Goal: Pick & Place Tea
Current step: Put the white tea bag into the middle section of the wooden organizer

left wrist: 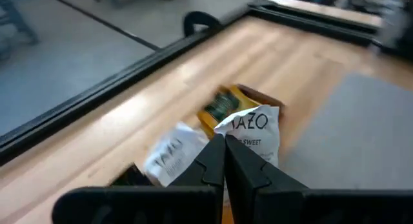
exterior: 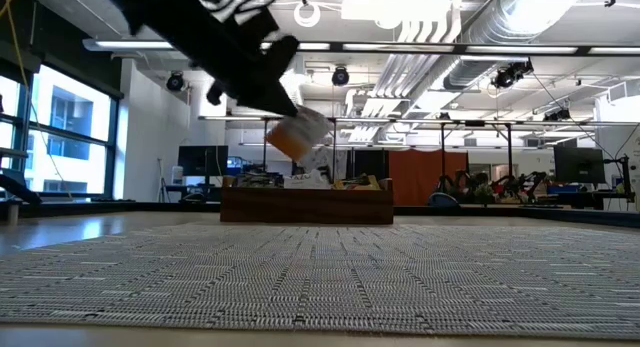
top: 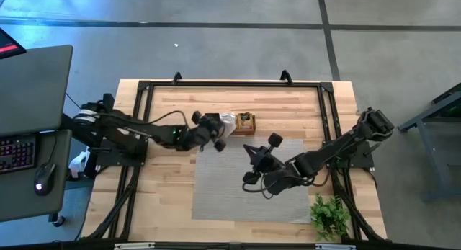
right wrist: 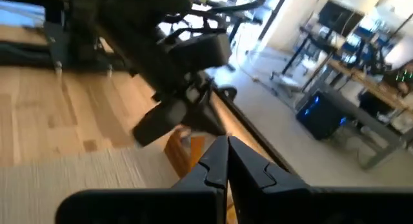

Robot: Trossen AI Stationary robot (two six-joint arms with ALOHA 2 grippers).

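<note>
One sachet up, over the box.
I'm holding one white-and-orange tea sachet [left wrist: 255, 130] pinched in the left gripper [left wrist: 224, 146] above the wooden box [exterior: 306, 202]; the right gripper [right wrist: 227, 148] is hanging closed, empty.

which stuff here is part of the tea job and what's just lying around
Job: white sachet pinched in the shut left gripper; wooden box with sachets; right gripper, shut and empty.
Lying about: grey mat, plant, keyboard, mouse.

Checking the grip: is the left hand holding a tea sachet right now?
Yes, the left hand is shut on a white tea sachet.
</note>
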